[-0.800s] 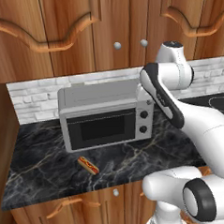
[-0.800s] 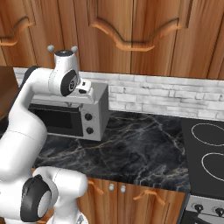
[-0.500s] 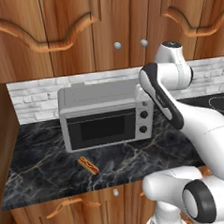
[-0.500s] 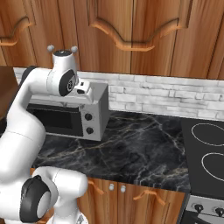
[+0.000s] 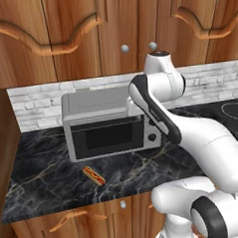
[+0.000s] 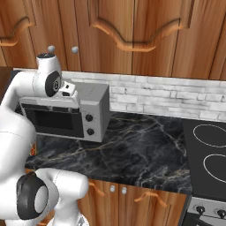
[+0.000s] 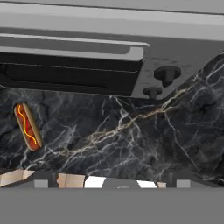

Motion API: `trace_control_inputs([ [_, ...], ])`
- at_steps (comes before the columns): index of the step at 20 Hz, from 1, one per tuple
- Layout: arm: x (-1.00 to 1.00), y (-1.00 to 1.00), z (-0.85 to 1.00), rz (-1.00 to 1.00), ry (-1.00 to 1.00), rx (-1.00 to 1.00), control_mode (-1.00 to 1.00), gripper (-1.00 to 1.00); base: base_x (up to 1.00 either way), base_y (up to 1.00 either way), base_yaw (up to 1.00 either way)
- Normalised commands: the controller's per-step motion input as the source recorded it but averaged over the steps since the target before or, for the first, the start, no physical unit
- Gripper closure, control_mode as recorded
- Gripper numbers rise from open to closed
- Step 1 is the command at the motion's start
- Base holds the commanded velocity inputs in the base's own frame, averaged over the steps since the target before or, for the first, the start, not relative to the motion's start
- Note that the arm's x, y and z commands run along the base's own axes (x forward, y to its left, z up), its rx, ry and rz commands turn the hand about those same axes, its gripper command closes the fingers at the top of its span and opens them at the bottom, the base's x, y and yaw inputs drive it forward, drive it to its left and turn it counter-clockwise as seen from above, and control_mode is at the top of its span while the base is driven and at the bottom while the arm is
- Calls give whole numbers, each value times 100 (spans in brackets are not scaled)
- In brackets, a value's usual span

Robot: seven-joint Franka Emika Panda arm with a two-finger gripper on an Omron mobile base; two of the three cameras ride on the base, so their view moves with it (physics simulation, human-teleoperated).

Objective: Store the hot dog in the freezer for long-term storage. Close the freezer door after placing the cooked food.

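The hot dog, a small orange-brown bun with a red sausage and a yellow zigzag, lies on the dark marble counter in front of the silver microwave. It also sits at the left of the hand view as the hot dog. My gripper hangs high over the microwave's front right corner, well above and to the right of the hot dog. Seen from the right base, the gripper is at the microwave's top. Its fingertips stand wide apart with nothing between them. The freezer and its door are out of view.
Wooden wall cabinets hang above the counter, over a white brick backsplash. A black cooktop lies at the counter's right end. Bare marble stretches between the microwave and the cooktop. Cabinet doors run below the counter edge.
My arm's upper joint and hand have swung to the left, bringing the hand over the microwave's front. The hot dog and microwave have stayed put.
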Motion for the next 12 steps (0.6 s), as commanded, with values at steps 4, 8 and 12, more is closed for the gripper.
trace_control_inputs([
  [4, -26, 86, -50, 1, 13, -9, -100, -100, 0, 0, 0],
  [8, -19, 92, -51, 6, 13, -1, -100, -100, 0, 0, 0],
  [12, -3, 72, -62, 11, 19, 0, -100, -100, 0, 0, 0],
])
